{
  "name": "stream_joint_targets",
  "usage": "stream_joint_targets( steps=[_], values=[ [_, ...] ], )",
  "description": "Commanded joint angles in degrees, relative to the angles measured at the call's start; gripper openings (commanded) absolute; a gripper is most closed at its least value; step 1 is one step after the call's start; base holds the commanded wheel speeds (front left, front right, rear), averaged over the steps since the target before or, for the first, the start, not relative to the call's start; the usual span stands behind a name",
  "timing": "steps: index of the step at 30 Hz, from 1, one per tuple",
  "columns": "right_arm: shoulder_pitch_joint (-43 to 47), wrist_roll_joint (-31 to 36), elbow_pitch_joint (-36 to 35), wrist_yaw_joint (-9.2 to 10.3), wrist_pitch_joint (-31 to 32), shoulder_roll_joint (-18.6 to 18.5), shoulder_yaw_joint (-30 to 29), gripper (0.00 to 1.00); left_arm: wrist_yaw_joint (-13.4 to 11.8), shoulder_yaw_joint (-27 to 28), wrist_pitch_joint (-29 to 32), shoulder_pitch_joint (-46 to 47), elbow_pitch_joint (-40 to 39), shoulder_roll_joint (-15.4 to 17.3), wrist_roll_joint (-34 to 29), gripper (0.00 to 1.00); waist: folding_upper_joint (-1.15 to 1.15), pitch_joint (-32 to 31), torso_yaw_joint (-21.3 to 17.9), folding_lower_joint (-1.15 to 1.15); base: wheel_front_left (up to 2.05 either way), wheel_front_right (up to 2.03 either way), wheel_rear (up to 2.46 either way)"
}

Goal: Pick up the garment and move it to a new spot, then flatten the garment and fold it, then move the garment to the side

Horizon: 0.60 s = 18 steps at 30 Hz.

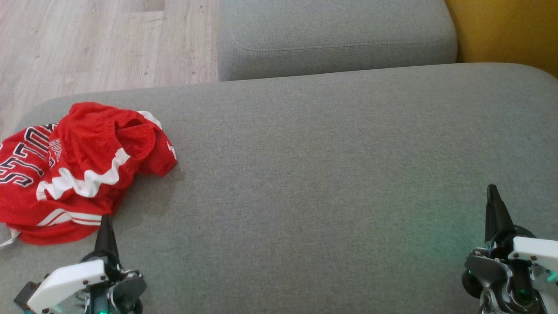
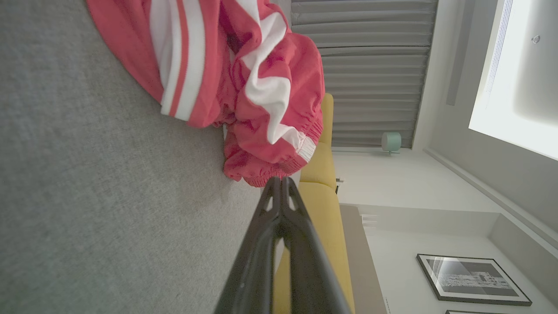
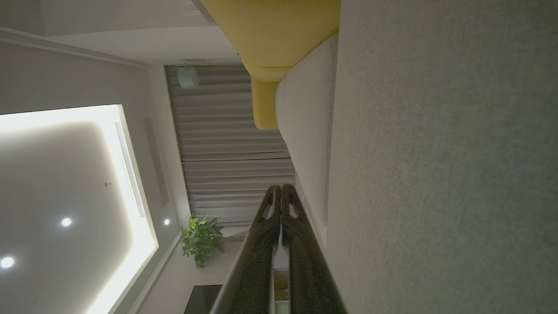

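Observation:
A crumpled red garment [image 1: 74, 168] with white stripes and lettering lies bunched at the left end of the grey cushion [image 1: 327, 174]. My left gripper [image 1: 105, 218] sits at the lower left, shut and empty, its tips right at the garment's near edge. In the left wrist view the shut fingertips [image 2: 279, 179] point at the garment's gathered red hem [image 2: 270, 131], just short of it. My right gripper [image 1: 492, 188] rests at the lower right over bare cushion, shut with nothing in it; its wrist view shows the closed gripper [image 3: 280, 187] beside the grey fabric.
A second grey cushion [image 1: 335, 39] lies beyond the near one, with yellow upholstery [image 1: 505, 30] at the far right. Wooden floor [image 1: 87, 43] shows past the cushion's far left edge. Grey fabric stretches from the garment across to the right gripper.

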<state>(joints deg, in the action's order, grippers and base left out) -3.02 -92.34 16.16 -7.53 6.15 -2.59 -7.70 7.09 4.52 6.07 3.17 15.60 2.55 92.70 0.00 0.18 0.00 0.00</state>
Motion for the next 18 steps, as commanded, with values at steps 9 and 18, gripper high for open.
stream_joint_targets(
  steps=[9, 18],
  values=[
    [-3.2, 0.2, -2.1, 0.04, 0.3, -0.3, 1.2, 0.00, 0.4, 2.0, 0.4, 3.0, -1.6, 0.3, -0.5, 0.00, 0.00, 0.0, 0.0, 0.00, 0.00, 0.00, 0.00],
    [-3.2, 0.2, -2.1, 0.04, 0.3, -0.3, 1.2, 0.00, 0.4, 2.0, 0.4, 3.0, -1.6, 0.3, -0.5, 0.00, 0.00, 0.0, 0.0, 0.00, 0.00, 0.00, 0.00]
  ],
)
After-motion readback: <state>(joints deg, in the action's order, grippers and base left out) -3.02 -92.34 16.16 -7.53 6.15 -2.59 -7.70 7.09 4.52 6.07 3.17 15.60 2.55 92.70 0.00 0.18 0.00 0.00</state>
